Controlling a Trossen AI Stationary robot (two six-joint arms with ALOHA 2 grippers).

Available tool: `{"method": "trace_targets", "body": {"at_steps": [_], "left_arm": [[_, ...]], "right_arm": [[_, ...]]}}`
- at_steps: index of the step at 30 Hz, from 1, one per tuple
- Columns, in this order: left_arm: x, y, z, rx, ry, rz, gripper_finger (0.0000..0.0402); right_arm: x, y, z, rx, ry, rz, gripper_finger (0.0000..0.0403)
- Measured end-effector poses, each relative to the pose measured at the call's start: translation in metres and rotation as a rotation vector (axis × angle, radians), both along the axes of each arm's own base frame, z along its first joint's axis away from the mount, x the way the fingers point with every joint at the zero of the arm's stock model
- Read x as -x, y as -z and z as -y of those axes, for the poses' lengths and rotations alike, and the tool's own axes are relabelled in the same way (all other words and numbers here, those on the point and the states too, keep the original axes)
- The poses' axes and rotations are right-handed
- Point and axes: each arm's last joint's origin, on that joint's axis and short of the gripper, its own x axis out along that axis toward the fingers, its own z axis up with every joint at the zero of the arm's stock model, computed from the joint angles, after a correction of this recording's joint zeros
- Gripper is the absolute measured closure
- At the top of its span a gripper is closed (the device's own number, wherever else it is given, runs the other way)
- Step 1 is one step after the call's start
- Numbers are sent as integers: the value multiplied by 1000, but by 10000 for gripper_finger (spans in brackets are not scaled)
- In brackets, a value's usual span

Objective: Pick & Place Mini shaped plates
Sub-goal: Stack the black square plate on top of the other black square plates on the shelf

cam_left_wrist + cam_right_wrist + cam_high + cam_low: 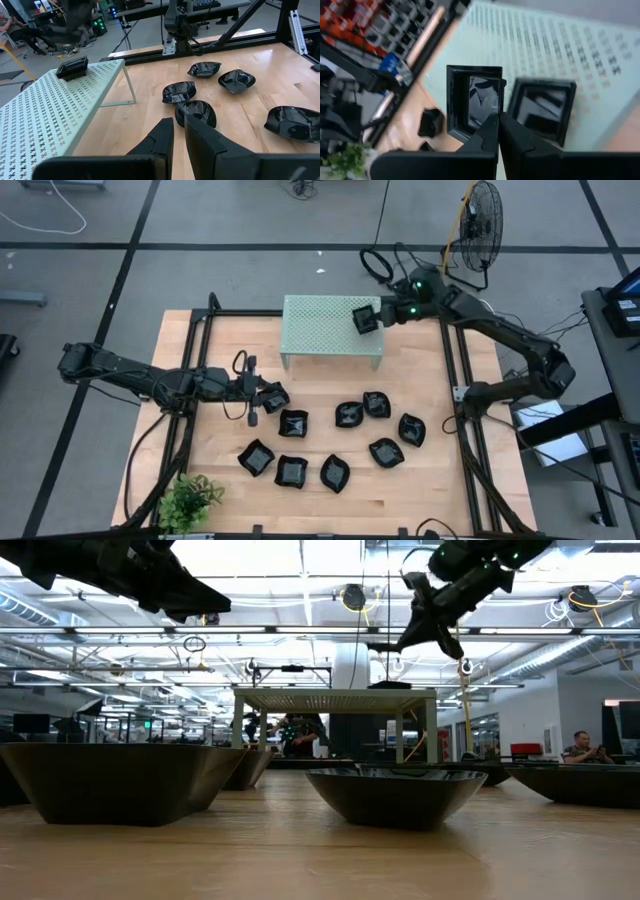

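Note:
Several glossy black mini shaped plates (348, 413) lie on the wooden table in front of the pale green perforated stand (320, 330). One square plate (542, 110) rests on the stand's top. My right gripper (498, 122) hangs over the stand's right end, shut on another square plate (472, 100). My left gripper (178, 131) hovers well above the table's left part. Its fingers stand a narrow gap apart with nothing between them. In the high view a plate (274, 396) shows right at its tips. My right gripper pinches the square plate by the rim of one side (487, 120) between its two fingers. The fingers slant down from the table's far right. The plate is tilted, its hollow turned toward the wrist, and it hangs clear above the stand's top.
A small green plant (190, 500) stands at the near left corner. Black frame rails (455, 380) run along the table's left and right sides. A fan (482, 225) stands beyond the far edge. People (585, 745) sit in the room behind.

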Motion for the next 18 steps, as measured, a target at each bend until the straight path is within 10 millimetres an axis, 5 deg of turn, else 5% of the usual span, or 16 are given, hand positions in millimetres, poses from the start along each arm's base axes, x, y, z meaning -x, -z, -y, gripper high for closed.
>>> {"method": "trace_targets", "body": {"at_steps": [18], "left_arm": [[0,0,0,6,-1,-3,350]], "right_arm": [[-8,26,13,29,4,-145,403]]}}
